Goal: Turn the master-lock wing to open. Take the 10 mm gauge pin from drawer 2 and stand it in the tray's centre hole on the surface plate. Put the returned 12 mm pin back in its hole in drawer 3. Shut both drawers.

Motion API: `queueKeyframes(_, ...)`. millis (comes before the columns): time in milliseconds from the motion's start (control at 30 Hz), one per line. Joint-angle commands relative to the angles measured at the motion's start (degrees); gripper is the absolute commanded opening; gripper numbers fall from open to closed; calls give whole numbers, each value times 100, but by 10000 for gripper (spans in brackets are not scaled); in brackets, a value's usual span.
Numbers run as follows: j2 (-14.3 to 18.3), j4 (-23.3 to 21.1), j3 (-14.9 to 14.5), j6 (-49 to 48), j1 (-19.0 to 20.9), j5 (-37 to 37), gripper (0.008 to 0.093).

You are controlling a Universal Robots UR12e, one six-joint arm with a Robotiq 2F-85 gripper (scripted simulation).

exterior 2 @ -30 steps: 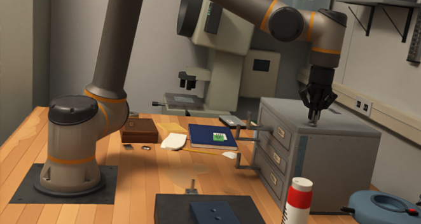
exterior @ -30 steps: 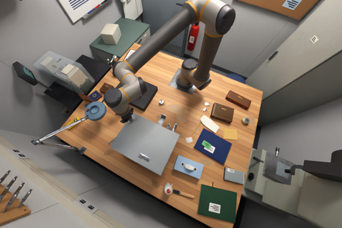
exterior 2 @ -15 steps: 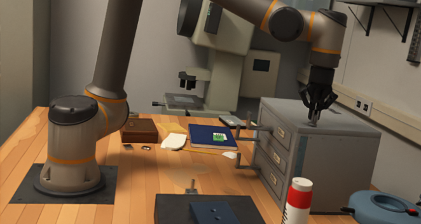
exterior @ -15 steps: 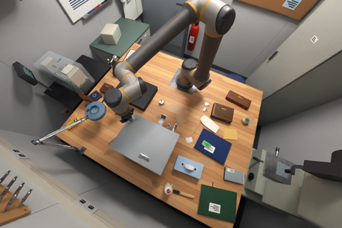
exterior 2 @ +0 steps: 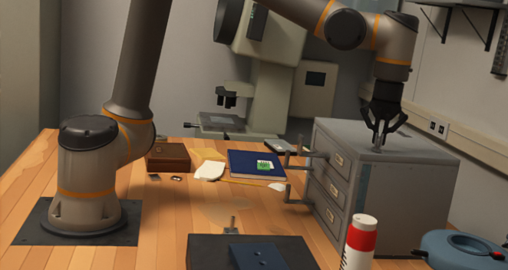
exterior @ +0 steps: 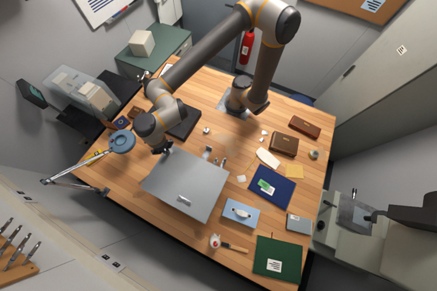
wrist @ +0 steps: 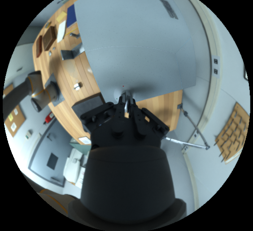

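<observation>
The master-lock wing (exterior 2: 377, 142) is partly hidden between my fingers; it is a small metal tab standing on the top of the grey drawer cabinet (exterior 2: 378, 184), near its front corner. My gripper (exterior 2: 380, 137) (wrist: 127, 102) (exterior: 163, 151) points straight down and its fingers are closed on the wing. The cabinet's three drawers (exterior 2: 330, 184) are all shut, handles facing the bench. The dark surface plate (exterior 2: 251, 251) with the blue tray (exterior 2: 258, 257) lies at the near bench edge. A short pin (exterior 2: 231, 224) stands just behind the plate. The gauge pins inside the drawers are hidden.
My arm's base (exterior 2: 87, 176) stands at the left on the wooden bench. A blue book (exterior 2: 255, 164), a brown case (exterior 2: 168, 157) and loose papers lie between it and the cabinet. A red-and-white bottle (exterior 2: 358, 241) and a blue magnifier lamp (exterior 2: 460, 249) stand near the cabinet's front corner.
</observation>
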Motion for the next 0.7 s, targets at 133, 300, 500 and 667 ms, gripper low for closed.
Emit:
queueKeyframes(133,-3,-2,-5,1082,0,0,80)
queueKeyframes(300,-3,-2,-5,2226,0,0,80)
queueKeyframes(500,-3,-2,-5,3537,0,0,80)
queueKeyframes(667,-3,-2,-5,4486,0,0,80)
